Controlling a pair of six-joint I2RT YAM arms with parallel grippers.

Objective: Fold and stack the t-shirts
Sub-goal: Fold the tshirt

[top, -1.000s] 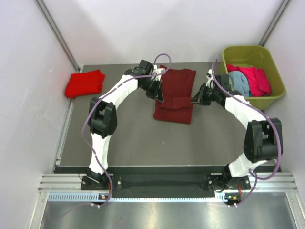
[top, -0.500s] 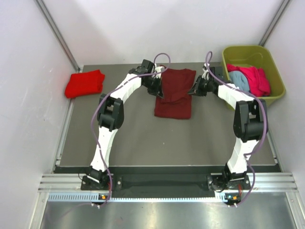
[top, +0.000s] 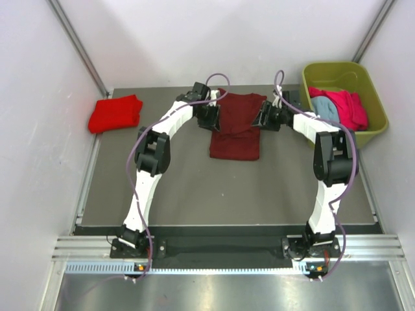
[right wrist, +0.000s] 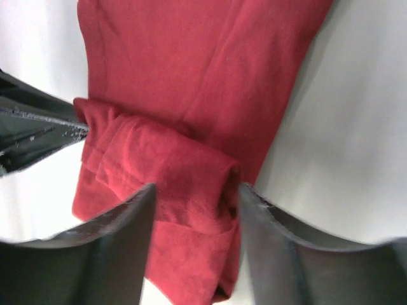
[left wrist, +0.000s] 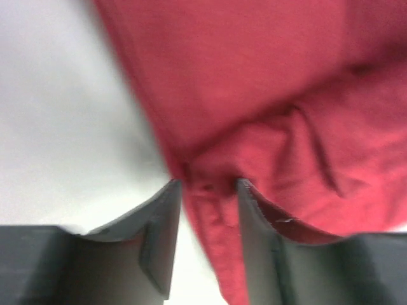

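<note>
From the overhead camera I see the dark surface [top: 194, 188] filling the middle of the view. The olive tub [top: 373, 97] sits past its corner at 2 o'clock.

The maroon shirt [top: 235, 146] lies flat in the far middle of the surface. Its long axis runs 12 to 6 o'clock, with the wider end at 12 and a doubled layer across its middle. The red shirt [top: 115, 113] is a folded bundle at 10 o'clock, its long side running roughly 9 to 3. It lies well apart from the maroon one. In the tub, the pink shirt [top: 347, 107] is heaped beside the light blue shirt [top: 326, 113].

The left gripper [left wrist: 208, 187] is at the maroon shirt's 9 o'clock edge, jaws partly open with cloth between them. The right gripper [right wrist: 196, 190] is at the 3 o'clock edge with its jaws wider. A thick rolled fold fills the gap, and I cannot tell whether they press it.
</note>
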